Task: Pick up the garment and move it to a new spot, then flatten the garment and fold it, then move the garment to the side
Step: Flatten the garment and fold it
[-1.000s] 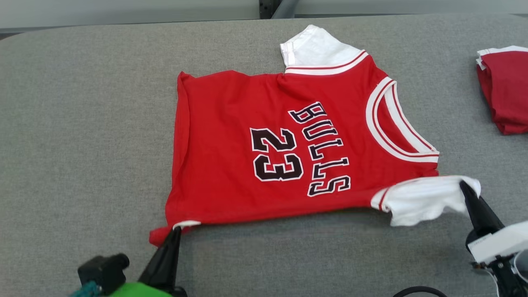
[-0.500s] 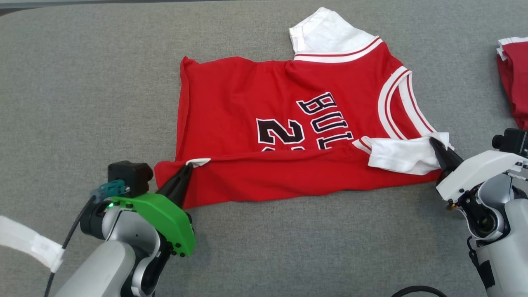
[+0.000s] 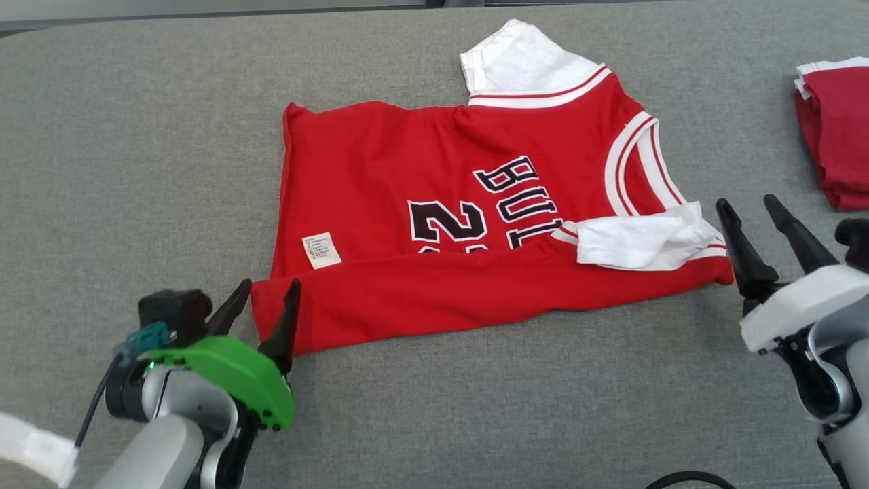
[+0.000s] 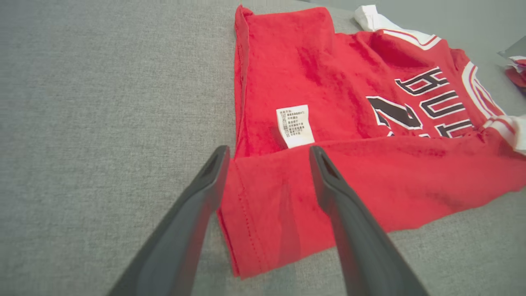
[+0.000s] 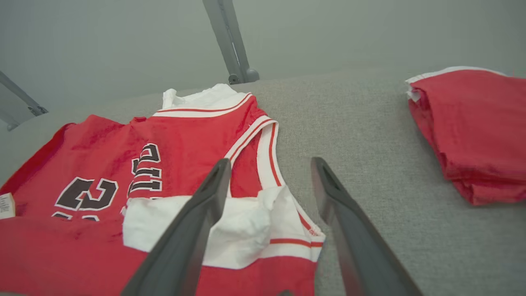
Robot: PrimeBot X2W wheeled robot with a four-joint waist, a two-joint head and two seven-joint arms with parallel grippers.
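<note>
Jersey (image 3: 407, 163) lies spread on the grey bench (image 3: 136, 136), its near long edge folded up over the lower half of the number, with a white sleeve (image 3: 631, 241) resting on that fold. I see my left tool (image 3: 269, 283) spread wide, straddling the folded hem corner near the care label (image 3: 321, 250). My right tool (image 3: 745, 201) is wide too, holding nothing, just beside the sleeve end. A folded red garment (image 3: 838, 149) sits well apart at the right.
</note>
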